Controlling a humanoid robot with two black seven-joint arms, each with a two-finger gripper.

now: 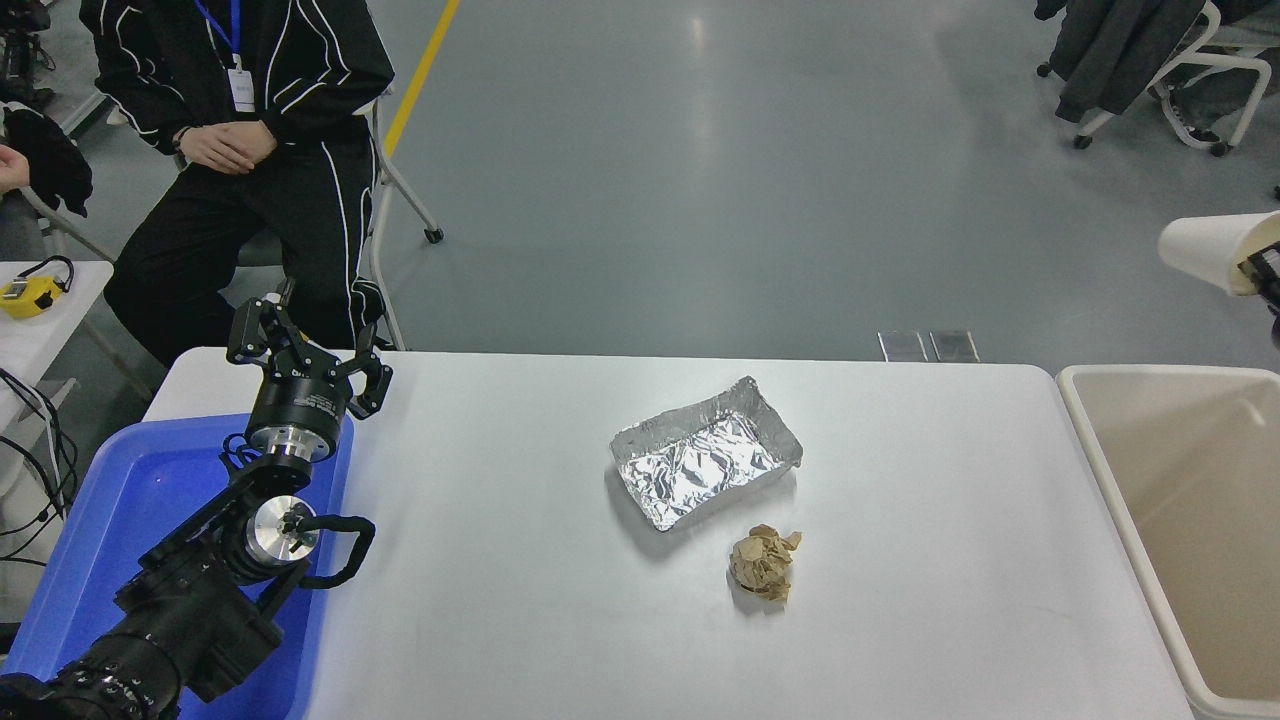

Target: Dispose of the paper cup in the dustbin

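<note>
The white table (500,620) fills the lower part of the view, with the beige dustbin (1085,420) standing against its edge at about three o'clock and a blue tub (70,560) at eight o'clock. Over that tub the left gripper (305,345) sits parked, its fingers spread apart and holding nothing. A person (250,110) in black sits beyond the far edge at eleven o'clock. Near the table's middle lies a crinkled foil tray (705,455), and just beside it toward five o'clock a crumpled brown paper wad (763,563) — neither is part of this job. The paper cup (1205,250) is up in the air at two o'clock, tilted on its side with its base pointing toward nine o'clock, above and beyond the bin's far rim. The right gripper (1262,272) enters at the picture's right edge and appears clamped on the cup's mouth end; the cup juts out from the jaws toward the left, and most of the gripper is cut off by the frame. The step in hand looks like the carry to the drop. To do it well, the arm should bring the cup over the bin's open middle — well inside the rim — before the jaws part, since a light cup let go near the edge could bounce out onto the table.
</note>
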